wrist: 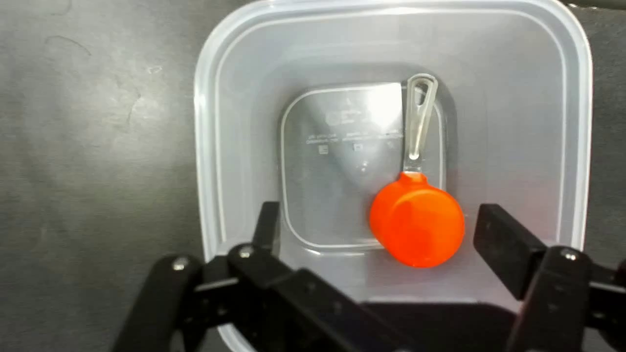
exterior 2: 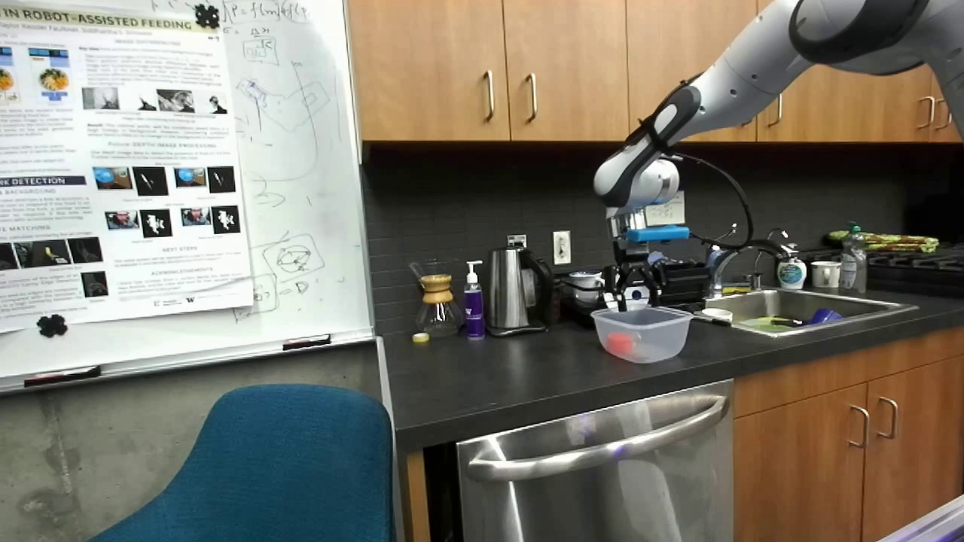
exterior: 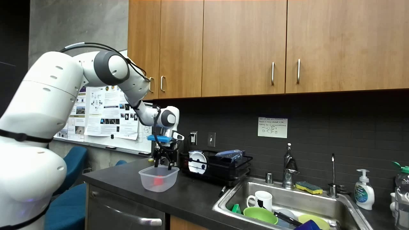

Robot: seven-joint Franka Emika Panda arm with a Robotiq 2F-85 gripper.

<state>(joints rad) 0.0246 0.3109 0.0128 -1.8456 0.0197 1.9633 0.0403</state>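
Observation:
A clear square plastic container (wrist: 208, 146) stands on the dark counter; it shows in both exterior views (exterior: 169, 183) (exterior 2: 663, 345). Inside it lies an orange measuring cup (wrist: 421, 226) with a clear handle (wrist: 418, 120), base facing up. The cup shows as a red-orange patch through the container wall in both exterior views (exterior: 158, 181) (exterior 2: 620, 344). My gripper (wrist: 379, 212) is open and points down at the container. Its fingers stand apart on either side of the cup, the right finger nearer to it, with nothing held. The gripper also shows in both exterior views (exterior: 163, 165) (exterior 2: 631, 299).
A black dish rack (exterior: 223, 167) with a white plate and bottle stands close beside the container. A sink (exterior: 235, 191) holds a mug (exterior: 263, 199), a green bowl (exterior: 260, 214) and other dishes. A kettle (exterior 2: 508, 290), purple bottle (exterior 2: 474, 309) and glass carafe (exterior 2: 438, 312) stand behind. Cabinets (exterior: 244, 48) hang above.

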